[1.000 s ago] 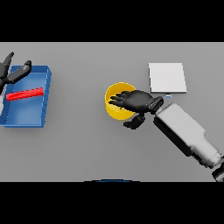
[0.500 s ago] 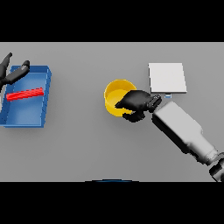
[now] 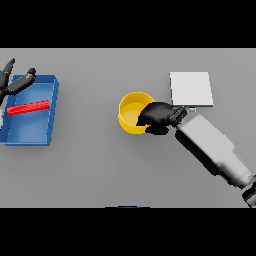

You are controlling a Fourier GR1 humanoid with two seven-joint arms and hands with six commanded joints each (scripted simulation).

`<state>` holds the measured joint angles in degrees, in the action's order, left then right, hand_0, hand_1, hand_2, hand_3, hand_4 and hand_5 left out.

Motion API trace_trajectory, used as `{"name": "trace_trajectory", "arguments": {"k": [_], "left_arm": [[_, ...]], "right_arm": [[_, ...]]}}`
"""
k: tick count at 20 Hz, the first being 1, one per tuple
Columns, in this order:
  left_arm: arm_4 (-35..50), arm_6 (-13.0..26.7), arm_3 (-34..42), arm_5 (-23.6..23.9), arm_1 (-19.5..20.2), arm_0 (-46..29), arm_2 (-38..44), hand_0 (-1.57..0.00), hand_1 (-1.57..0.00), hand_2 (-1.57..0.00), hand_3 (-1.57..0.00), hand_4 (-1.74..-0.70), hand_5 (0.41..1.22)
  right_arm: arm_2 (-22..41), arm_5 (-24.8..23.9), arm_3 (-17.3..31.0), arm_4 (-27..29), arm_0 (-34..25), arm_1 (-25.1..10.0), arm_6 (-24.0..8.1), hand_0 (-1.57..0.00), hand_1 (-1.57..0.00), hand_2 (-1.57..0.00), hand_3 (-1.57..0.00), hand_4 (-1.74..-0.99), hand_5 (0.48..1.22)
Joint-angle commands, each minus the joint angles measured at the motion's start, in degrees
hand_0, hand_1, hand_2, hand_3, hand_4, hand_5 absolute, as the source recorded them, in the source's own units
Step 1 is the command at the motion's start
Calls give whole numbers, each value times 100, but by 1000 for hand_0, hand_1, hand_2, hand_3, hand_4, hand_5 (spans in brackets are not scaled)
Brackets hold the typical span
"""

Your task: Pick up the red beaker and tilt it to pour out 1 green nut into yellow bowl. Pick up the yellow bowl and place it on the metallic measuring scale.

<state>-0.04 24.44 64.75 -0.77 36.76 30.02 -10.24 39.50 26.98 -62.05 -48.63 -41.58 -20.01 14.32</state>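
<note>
The right hand (image 3: 159,116) is gripping the right rim of the yellow bowl (image 3: 132,111), fingers curled over its edge, with the bowl sitting on the grey tabletop (image 3: 100,170) just left of the metallic measuring scale (image 3: 191,89). The red beaker (image 3: 28,108) is lying on its side in the blue tray (image 3: 50,115) at far left, where the left hand (image 3: 12,80) is hovering over the tray's upper corner with fingers spread loose, grasping nothing.
</note>
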Motion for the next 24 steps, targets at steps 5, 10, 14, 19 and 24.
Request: {"name": "trace_trajectory", "arguments": {"k": [5,10,14,19,24], "left_arm": [[-68,19,57,69,-1,-36,-40,1,1,1,1,-774,706],[49,-65,107,-13,73,-84,44,1,1,1,1,-782,702],[116,-15,144,-7,5,-49,54,1,1,1,1,-799,704],[182,126,168,13,7,-85,104,1,1,1,1,-826,723],[231,312,322,20,28,-85,113,1,1,1,1,-844,739]], "right_arm": [[-204,334,-492,238,-94,-257,-107,-1540,-1538,-1447,-1165,-1730,1214],[-414,573,-1011,340,-27,-576,-535,-1561,-1560,-1433,-1215,-1737,1219],[-502,752,-1632,448,182,-715,-788,-1567,-1567,-1507,-1179,-1739,1219],[-849,500,-1371,415,-24,-913,-1060,-1550,-1570,-1504,-1174,-1741,1220],[-1148,-70,-579,318,-286,-1159,-849,-1564,-1571,-1542,-1153,-1741,1221]]}}
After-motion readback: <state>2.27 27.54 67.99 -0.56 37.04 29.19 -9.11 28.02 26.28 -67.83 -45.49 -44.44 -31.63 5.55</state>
